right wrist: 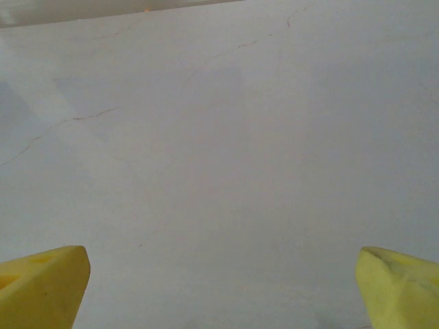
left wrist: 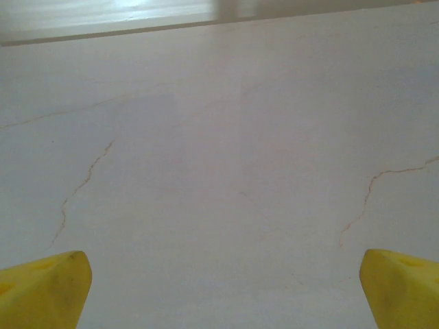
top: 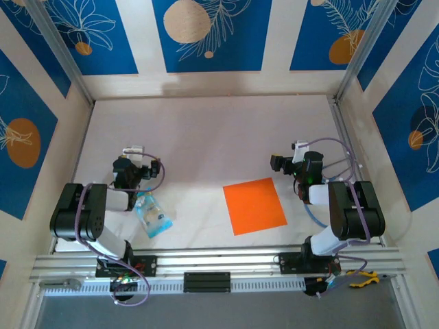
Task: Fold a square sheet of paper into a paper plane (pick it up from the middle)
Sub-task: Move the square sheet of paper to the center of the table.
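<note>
Orange square sheet of paper (top: 254,205) lay flat, nothing folded yet. I saw left claw (left wrist: 219,291) and right claw (right wrist: 219,288) flanking it, spread wide, empty.

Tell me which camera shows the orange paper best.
The top external view: the square sheet of paper lies whole and flat on the table, nearer the right arm. Both wrist views face the pale table between their yellow fingers.
</note>
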You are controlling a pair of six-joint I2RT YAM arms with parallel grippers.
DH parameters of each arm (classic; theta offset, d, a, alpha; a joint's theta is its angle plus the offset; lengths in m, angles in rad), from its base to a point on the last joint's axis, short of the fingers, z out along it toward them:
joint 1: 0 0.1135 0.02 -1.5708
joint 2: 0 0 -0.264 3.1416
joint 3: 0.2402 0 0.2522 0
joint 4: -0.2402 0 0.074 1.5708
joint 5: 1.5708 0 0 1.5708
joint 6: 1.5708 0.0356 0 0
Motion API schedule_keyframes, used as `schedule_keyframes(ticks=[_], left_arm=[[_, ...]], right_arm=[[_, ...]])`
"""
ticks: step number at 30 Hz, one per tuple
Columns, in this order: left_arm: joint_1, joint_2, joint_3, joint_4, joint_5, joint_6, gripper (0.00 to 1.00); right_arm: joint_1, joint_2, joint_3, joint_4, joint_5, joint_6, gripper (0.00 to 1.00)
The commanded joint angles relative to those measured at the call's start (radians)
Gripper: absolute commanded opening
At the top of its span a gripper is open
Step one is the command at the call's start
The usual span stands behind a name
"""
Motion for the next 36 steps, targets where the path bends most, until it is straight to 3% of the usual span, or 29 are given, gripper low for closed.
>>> schedule_keyframes(ticks=[1, 28, 36], left_arm=[[-0.003, 0.000, 0.020, 0.006, 0.023, 0.010, 1.00], [-0.003, -0.001, 0.017, 0.009, 0.023, 0.010, 1.00], [-0.003, -0.051, -0.076, 0.142, 0.034, 0.011, 1.00]], right_arm=[[-0.003, -0.006, 0.018, 0.022, -0.006, -0.003, 0.99], [-0.004, -0.008, 0.017, 0.026, -0.013, -0.003, 0.99], [0.008, -0.045, -0.005, 0.036, -0.051, -0.037, 0.99]])
